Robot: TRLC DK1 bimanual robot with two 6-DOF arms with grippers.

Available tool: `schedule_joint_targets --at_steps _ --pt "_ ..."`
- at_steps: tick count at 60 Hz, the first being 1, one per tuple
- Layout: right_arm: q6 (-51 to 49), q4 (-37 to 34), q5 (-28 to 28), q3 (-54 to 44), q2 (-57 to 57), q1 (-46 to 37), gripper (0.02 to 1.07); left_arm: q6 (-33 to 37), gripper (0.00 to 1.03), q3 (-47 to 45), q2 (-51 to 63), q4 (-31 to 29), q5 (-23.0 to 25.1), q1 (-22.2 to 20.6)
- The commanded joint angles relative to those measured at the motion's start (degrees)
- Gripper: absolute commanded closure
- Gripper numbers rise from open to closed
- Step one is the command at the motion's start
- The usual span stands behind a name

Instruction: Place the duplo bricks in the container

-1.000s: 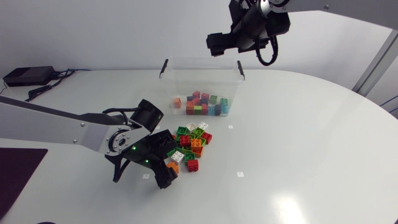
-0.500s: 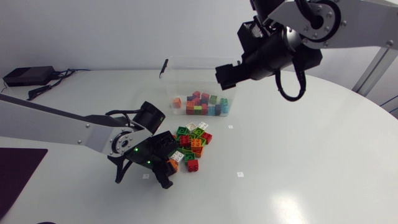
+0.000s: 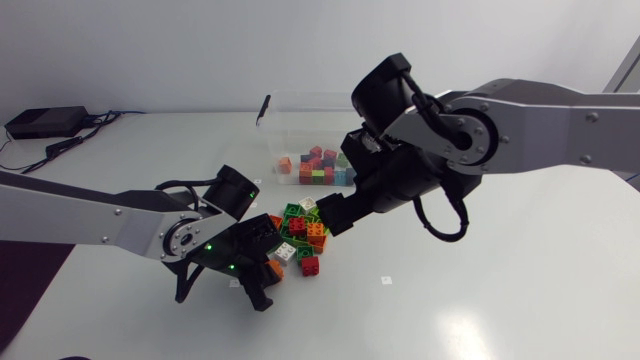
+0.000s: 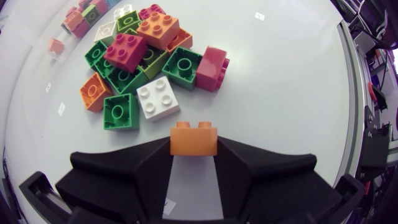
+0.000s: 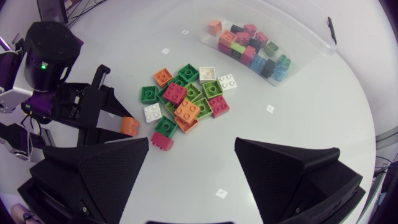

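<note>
the left gripper (image 4: 193, 147) is pinching a small orange plastic duplo brick (image 4: 193, 137), probably light, stiff and slippery, by its flat side walls near the pile of coloured bricks (image 4: 140, 55), well apart from the clear plastic container (image 5: 306, 43), while the right gripper (image 5: 191, 142) is hanging wide open, empty.

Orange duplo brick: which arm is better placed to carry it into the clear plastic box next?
Left. The left claw is shut on the small orange duplo brick; the right claw hangs open and empty near the brick pile.
</note>
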Motion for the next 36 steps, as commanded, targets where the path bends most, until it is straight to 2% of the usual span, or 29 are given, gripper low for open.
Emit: schedule_joint_targets --at_steps 1,12,36 --pt "2.4 0.9 -0.4 -1.2 2.4 0.5 0.07 -0.7 0.72 -1.4 -3.2 -1.2 -0.2 1.0" --pt "5.8 0.1 -2.2 -0.1 6.5 2.0 0.07 -0.5 0.72 -1.3 -8.4 -3.3 0.1 3.2" --pt "8.3 -2.8 -2.6 5.3 18.1 7.6 0.12 2.8 0.72 4.1 -15.4 -8.9 4.2 12.7"
